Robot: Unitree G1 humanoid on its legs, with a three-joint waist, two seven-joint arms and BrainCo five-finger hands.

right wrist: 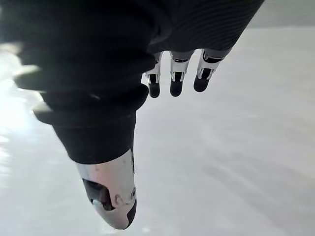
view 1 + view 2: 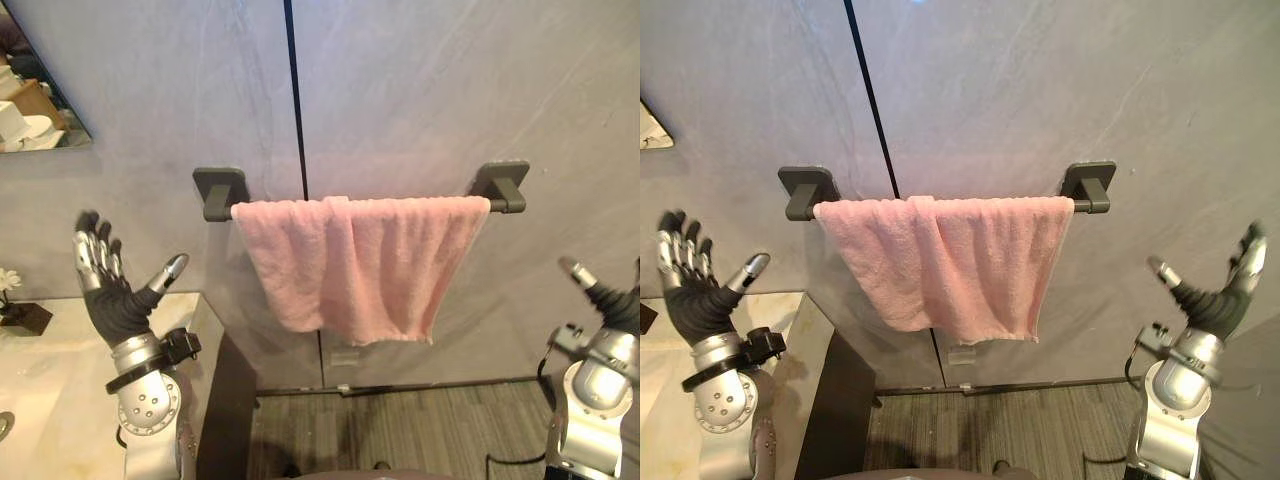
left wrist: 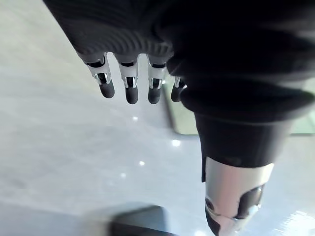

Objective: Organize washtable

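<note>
A pink towel [image 2: 355, 262] hangs folded over a dark wall rail [image 2: 222, 192] on the grey wall, its lower edge uneven, the right part hanging lower. My left hand [image 2: 112, 292] is raised to the left of the towel, above the pale washtable [image 2: 70, 380], fingers straight and thumb spread, holding nothing. My right hand [image 2: 1215, 295] is raised to the right of the towel, apart from it, fingers straight and empty. Each wrist view shows its own fingers [image 3: 129, 83] [image 1: 174, 78] extended toward the grey wall.
A mirror corner [image 2: 35, 100] shows at the upper left. A small white flower in a dark holder [image 2: 18, 308] stands on the washtable's far left. The washtable's dark side panel [image 2: 225, 400] drops to a striped grey floor [image 2: 420, 430] below the towel.
</note>
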